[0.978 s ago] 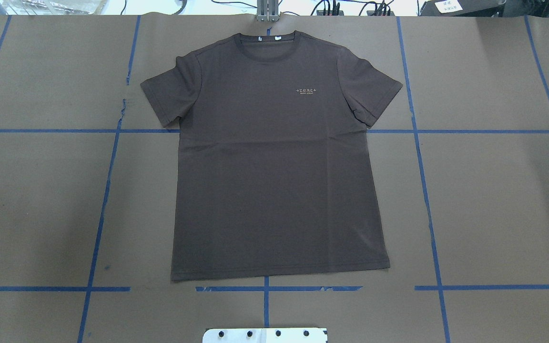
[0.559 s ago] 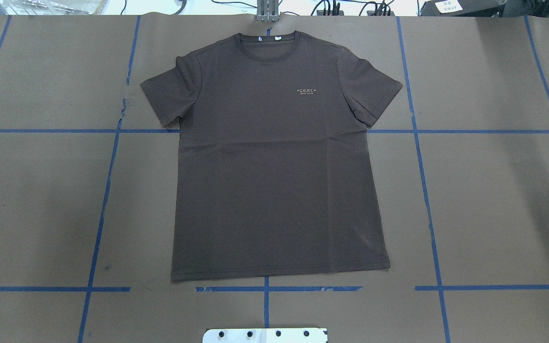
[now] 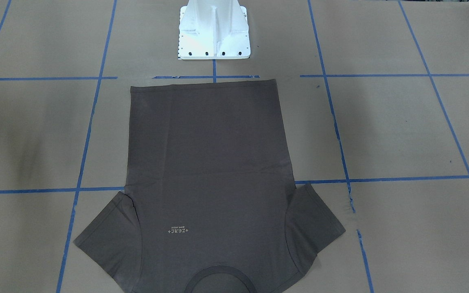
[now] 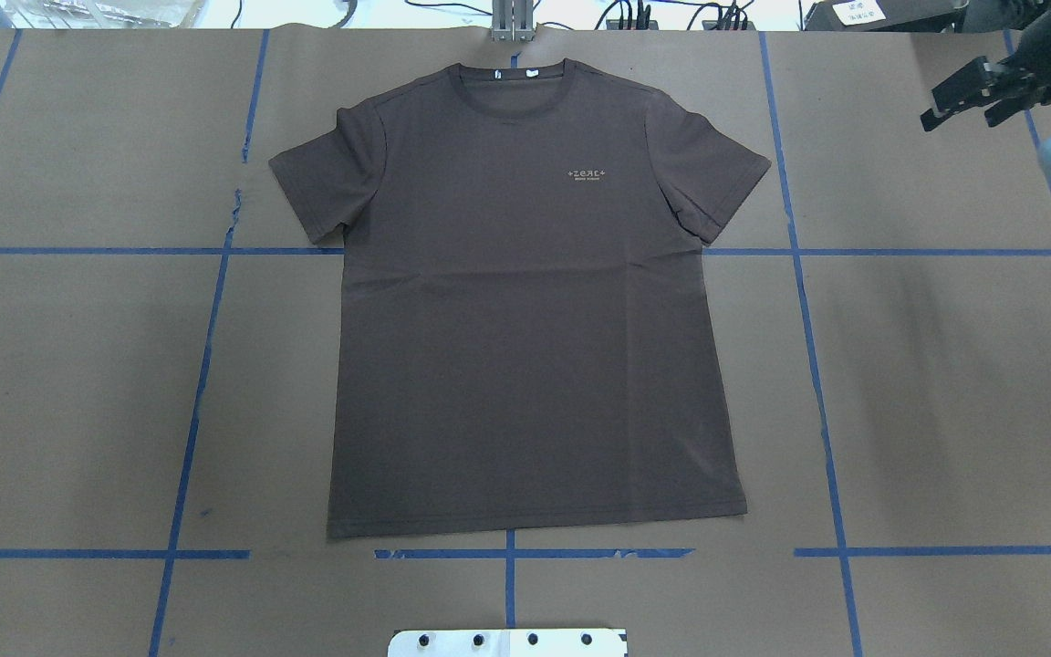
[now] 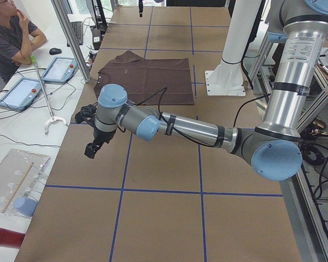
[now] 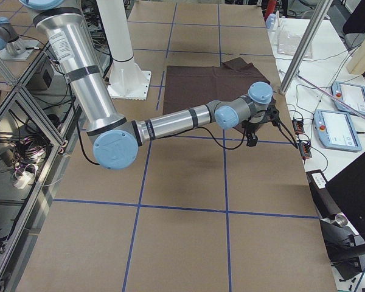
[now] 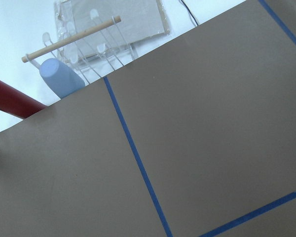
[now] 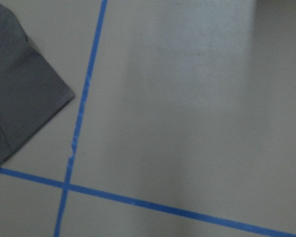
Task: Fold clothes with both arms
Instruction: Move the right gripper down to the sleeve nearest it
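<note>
While the T-shirt (image 4: 525,301) lies flat, the empty right tool (image 4: 959,114) hangs agape well apart.

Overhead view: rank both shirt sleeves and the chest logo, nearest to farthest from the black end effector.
From the right end effector:
1. Right-side sleeve, nearest.
2. Chest logo, mid-shirt.
3. Left-side sleeve, far side.

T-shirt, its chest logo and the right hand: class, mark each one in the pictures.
T-shirt (image 4: 525,365), overhead view, middle of the front.
logo (image 4: 587,174), overhead view, centre of the lettering.
right hand (image 4: 960,117), overhead view, midway between its fingertips.
</note>
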Controlling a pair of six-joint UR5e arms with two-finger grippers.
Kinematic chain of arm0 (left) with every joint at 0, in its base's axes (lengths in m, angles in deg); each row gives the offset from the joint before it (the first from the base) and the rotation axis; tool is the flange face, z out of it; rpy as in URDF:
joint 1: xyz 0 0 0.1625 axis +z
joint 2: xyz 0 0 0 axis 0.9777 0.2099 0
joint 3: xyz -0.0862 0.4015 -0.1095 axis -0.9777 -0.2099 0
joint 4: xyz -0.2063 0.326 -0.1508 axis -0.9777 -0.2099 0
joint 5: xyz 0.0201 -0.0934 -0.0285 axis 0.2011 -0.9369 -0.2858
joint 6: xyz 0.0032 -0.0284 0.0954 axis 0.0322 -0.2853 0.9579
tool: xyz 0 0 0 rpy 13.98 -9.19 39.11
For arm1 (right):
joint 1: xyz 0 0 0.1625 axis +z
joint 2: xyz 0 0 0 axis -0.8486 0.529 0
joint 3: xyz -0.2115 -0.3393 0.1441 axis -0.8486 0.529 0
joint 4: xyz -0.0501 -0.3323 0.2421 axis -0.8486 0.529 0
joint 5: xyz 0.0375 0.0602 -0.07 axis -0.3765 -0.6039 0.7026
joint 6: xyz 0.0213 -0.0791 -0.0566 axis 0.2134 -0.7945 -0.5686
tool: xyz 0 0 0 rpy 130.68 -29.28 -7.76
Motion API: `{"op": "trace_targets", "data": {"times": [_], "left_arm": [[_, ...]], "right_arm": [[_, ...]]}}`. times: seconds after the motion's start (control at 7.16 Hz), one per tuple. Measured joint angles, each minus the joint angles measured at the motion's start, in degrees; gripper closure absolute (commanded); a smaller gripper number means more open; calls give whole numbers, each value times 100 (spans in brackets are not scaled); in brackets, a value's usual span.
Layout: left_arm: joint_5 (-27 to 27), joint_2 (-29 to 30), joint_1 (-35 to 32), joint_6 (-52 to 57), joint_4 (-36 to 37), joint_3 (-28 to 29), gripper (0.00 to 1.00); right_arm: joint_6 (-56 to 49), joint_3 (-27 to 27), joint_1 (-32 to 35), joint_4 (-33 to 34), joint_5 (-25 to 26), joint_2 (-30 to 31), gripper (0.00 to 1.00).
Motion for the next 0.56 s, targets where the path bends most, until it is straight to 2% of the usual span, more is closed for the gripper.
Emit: {"op": "trace_targets", "data": {"times": [0.14, 0.28, 0.56], "left_arm": [[5, 44, 108, -271, -92, 15, 0], [8, 80, 174, -489, -182, 50, 0], [6, 137, 279, -1082, -353, 104, 0]], "right_arm": [[459, 447, -239, -697, 117, -170, 0], [1031, 794, -589, -1268, 473, -326, 0], [1837, 1221, -1232, -1664, 1283, -685, 0]]}}
